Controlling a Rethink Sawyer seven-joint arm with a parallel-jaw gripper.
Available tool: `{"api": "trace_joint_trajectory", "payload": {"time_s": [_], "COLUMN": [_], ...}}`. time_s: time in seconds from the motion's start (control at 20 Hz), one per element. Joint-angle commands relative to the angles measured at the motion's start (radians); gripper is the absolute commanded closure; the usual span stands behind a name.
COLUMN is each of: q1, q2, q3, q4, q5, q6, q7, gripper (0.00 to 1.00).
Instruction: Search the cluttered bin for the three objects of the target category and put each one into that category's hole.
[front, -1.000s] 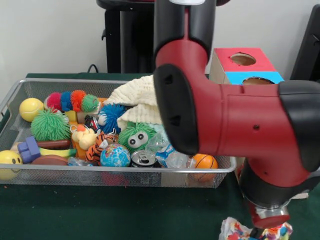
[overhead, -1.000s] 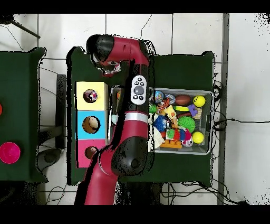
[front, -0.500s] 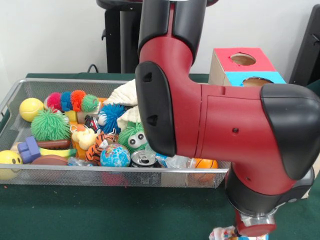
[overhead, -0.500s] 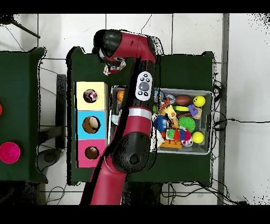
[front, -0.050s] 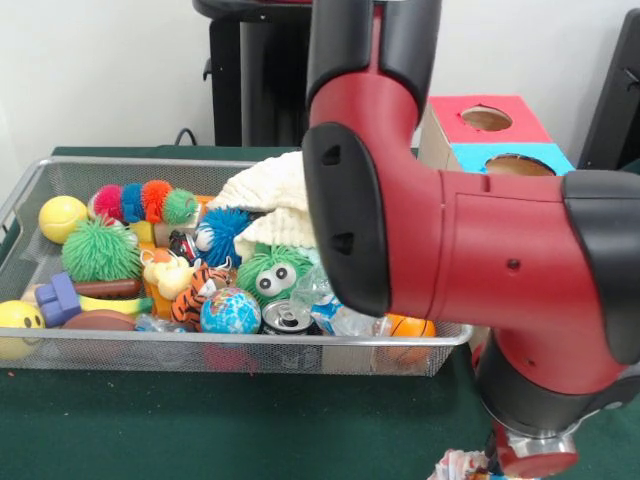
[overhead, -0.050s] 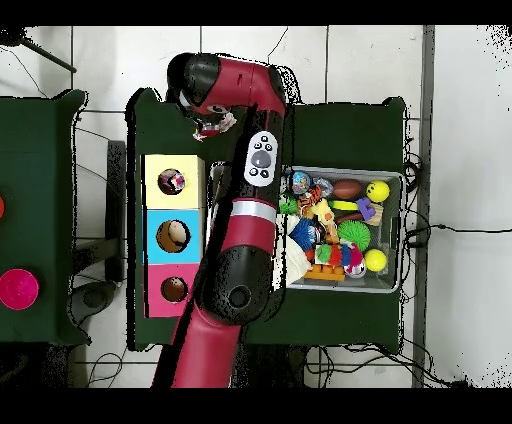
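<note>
My gripper (overhead, -0.050s: 210, 122) hangs over the green table beyond the yellow end of the sorting box, shut on a crumpled multi-coloured wrapper (overhead, -0.050s: 215, 129). In the front view only the wrist and the wrapper (front, -0.050s: 458, 467) show, at the bottom edge right of the bin; the fingers are hidden. The box has a yellow hole (overhead, -0.050s: 172, 181) with something colourful in it, a blue hole (overhead, -0.050s: 173, 236) and a pink hole (overhead, -0.050s: 173, 289). The wire bin (front, -0.050s: 240, 342) is full of toys.
The bin holds a green fuzzy ball (front, -0.050s: 100, 250), a globe ball (front, -0.050s: 229, 311), a can (front, -0.050s: 288, 317), a small basketball (front, -0.050s: 410, 323), a cream knitted cloth (front, -0.050s: 265, 190) and several other toys. My arm's bulky elbow (front, -0.050s: 470, 260) blocks the bin's right part.
The arm swung left in the front view, then back right. The gripper stayed near the box's yellow end with the wrapper still in it.
</note>
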Motion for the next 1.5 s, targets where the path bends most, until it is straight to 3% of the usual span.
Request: {"api": "trace_joint_trajectory", "payload": {"time_s": [0.05,0.2,0.3,0.4,0.55,0.75,1.05,1.4,1.45,1.5], "q1": [0.037,0.126,0.211,0.284,0.335,0.373,0.381,0.328,0.317,0.313], "q2": [-0.098,-0.226,-0.332,-0.446,-0.563,-0.67,-0.768,-0.73,-0.735,-0.731], "q3": [0.037,0.262,0.432,0.533,0.598,0.639,0.726,0.801,0.824,0.826], "q4": [0.122,0.261,0.449,0.662,0.864,1.029,1.178,1.079,1.065,1.054], "q5": [-0.113,-0.293,-0.4,-0.477,-0.542,-0.608,-0.676,-0.796,-0.828,-0.833], "q6": [0.108,0.154,0.092,0.007,-0.078,-0.147,-0.268,-0.267,-0.26,-0.248], "q7": [-0.115,-0.156,-0.205,-0.278,-0.356,-0.401,-0.457,-0.521,-0.507,-0.506], "gripper": [1.0,1.0,1.0,1.0,1.0,1.0,1.0,1.0,0.0,0.0]}}
